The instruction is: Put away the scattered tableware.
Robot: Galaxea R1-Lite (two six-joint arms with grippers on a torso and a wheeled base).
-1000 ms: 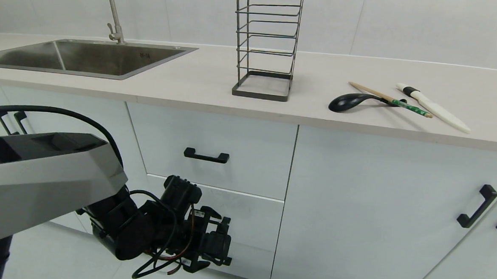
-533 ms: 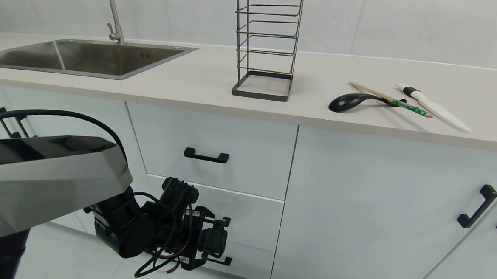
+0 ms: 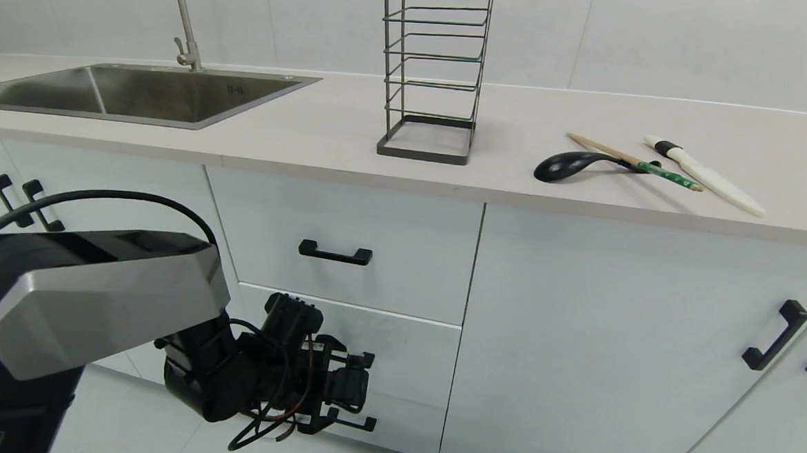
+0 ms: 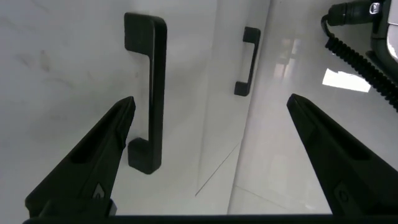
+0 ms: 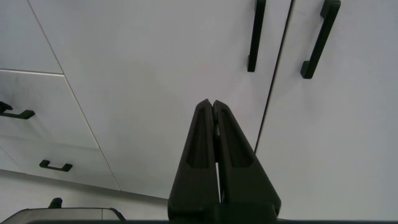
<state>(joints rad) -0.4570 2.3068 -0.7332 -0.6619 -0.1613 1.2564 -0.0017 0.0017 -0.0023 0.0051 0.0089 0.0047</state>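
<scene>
1. Evidently nothing is stored yet: the black spoon (image 3: 564, 165), chopsticks (image 3: 633, 161) and white utensil (image 3: 708, 177) lie close together on the bench (image 3: 298, 128) at the upper right of the head view, right of the wire rack (image 3: 434, 69).
2. The step in hand looks like opening a drawer. The left hand (image 3: 366, 391) sits low, left of centre in the head view, before the lower drawer front, fingers spread wide and empty.
3. From the left wrist, a black handle (image 4: 147, 93) stands near one finger, off the middle of the gap. The next move calls for centring on it, closing, then pulling straight out.
4. The tableware lies well apart from that hand, far above and to the right. The right hand (image 5: 213, 107) has its fingers pressed together, holding nothing.
</scene>
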